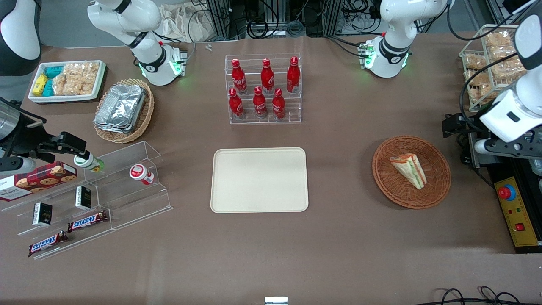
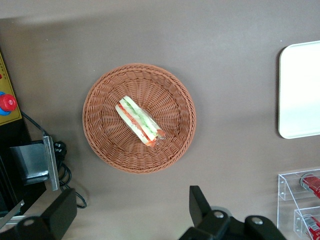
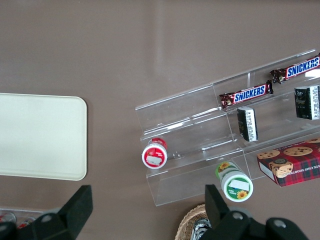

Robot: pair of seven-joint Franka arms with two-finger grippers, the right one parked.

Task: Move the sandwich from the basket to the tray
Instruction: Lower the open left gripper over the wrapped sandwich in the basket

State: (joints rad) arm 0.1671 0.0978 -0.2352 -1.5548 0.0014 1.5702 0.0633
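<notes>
The sandwich (image 1: pixel 409 169), a pale wedge with green and orange-red layers, lies in the round reddish-brown wicker basket (image 1: pixel 436 186). In the left wrist view the sandwich (image 2: pixel 140 121) lies at the middle of the basket (image 2: pixel 102 145). The cream-beige tray (image 1: pixel 259 179) lies flat beside the basket, toward the parked arm's end; its corner shows in the left wrist view (image 2: pixel 300 90). My left gripper (image 1: pixel 461 140) hangs high beside the basket, toward the working arm's end. In the left wrist view the gripper (image 2: pixel 130 212) is open and empty, clear of the basket's rim.
A clear rack of red bottles (image 1: pixel 263 90) stands farther from the front camera than the tray. A yellow control box with a red button (image 1: pixel 517 212) sits at the working arm's table end. A wire rack of snack bags (image 1: pixel 487 63) stands above it.
</notes>
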